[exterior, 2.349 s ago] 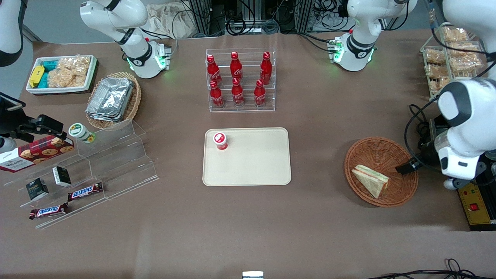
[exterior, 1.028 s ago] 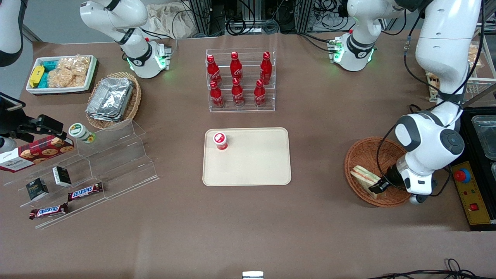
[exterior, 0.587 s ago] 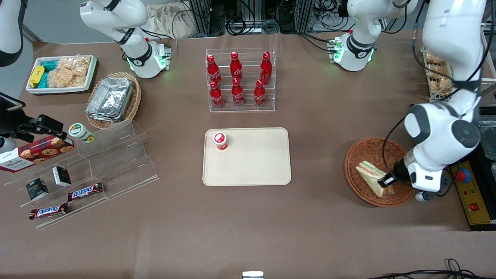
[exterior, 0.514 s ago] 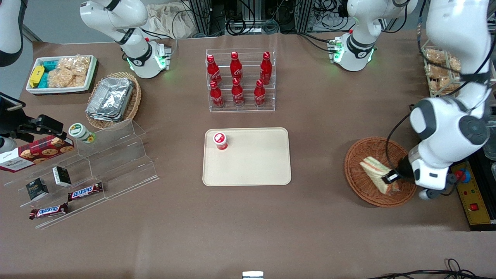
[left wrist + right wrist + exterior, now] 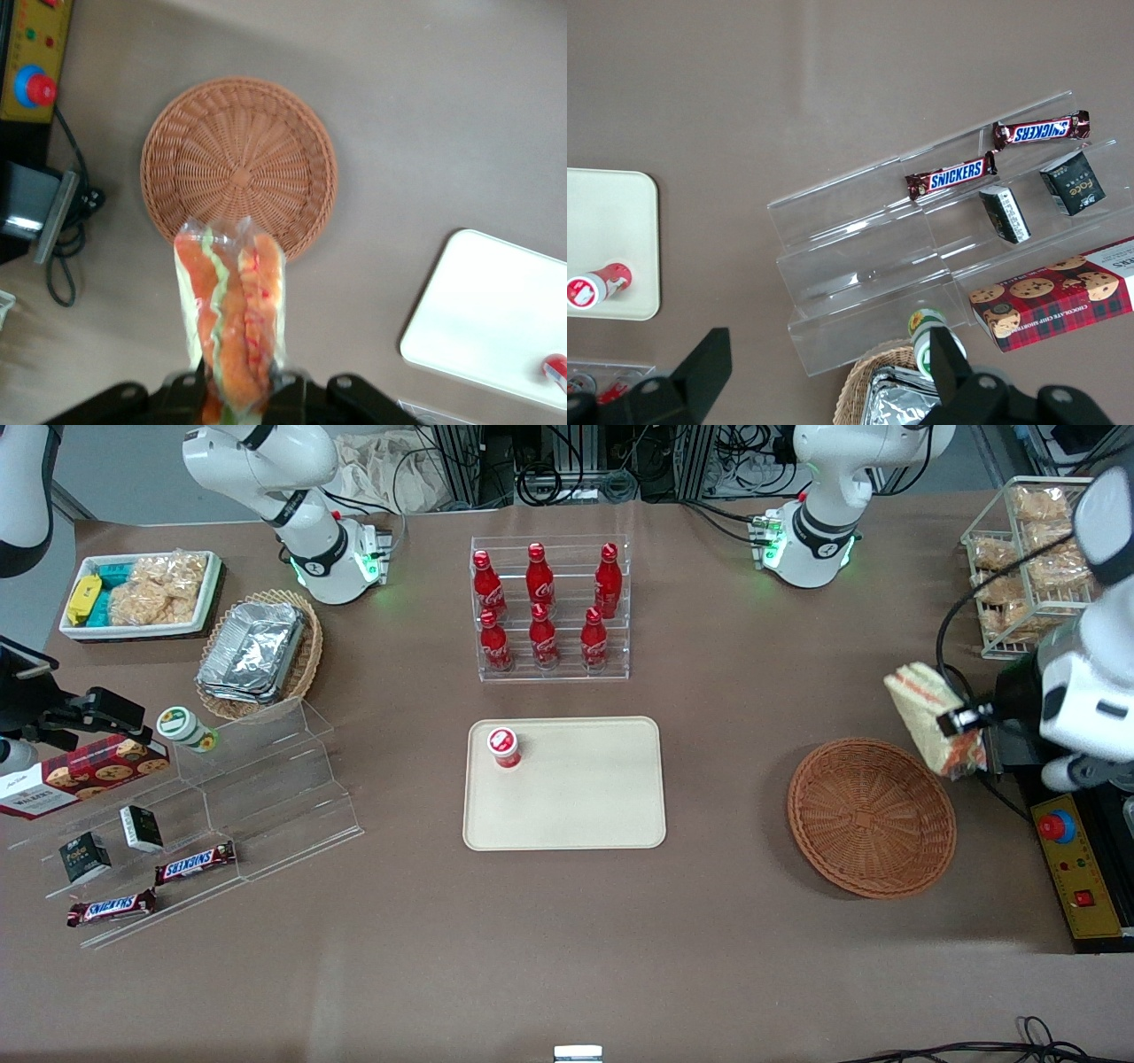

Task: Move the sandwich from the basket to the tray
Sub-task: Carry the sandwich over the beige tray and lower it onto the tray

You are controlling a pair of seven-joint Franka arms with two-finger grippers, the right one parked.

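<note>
My left gripper point(image 5: 961, 719) is shut on the sandwich point(image 5: 930, 713), a pale bread wedge in clear wrap with orange and green layers point(image 5: 232, 314). It hangs high in the air, above the table just past the rim of the reddish-brown wicker basket point(image 5: 872, 816), toward the working arm's end. The basket point(image 5: 239, 168) holds nothing. The cream-beige tray point(image 5: 585, 797) lies at the table's middle, well apart from the gripper point(image 5: 237, 397); its corner point(image 5: 496, 310) shows in the wrist view.
A small red-capped cup point(image 5: 503, 746) stands on the tray's corner. A clear rack of red bottles point(image 5: 549, 607) is farther from the camera than the tray. A wire rack of snack bags point(image 5: 1028, 567) and a yellow control box point(image 5: 1081, 872) flank the working arm.
The gripper shut on the sandwich inside the basket and has since lifted it up and out, away from the camera; the basket is now bare.
</note>
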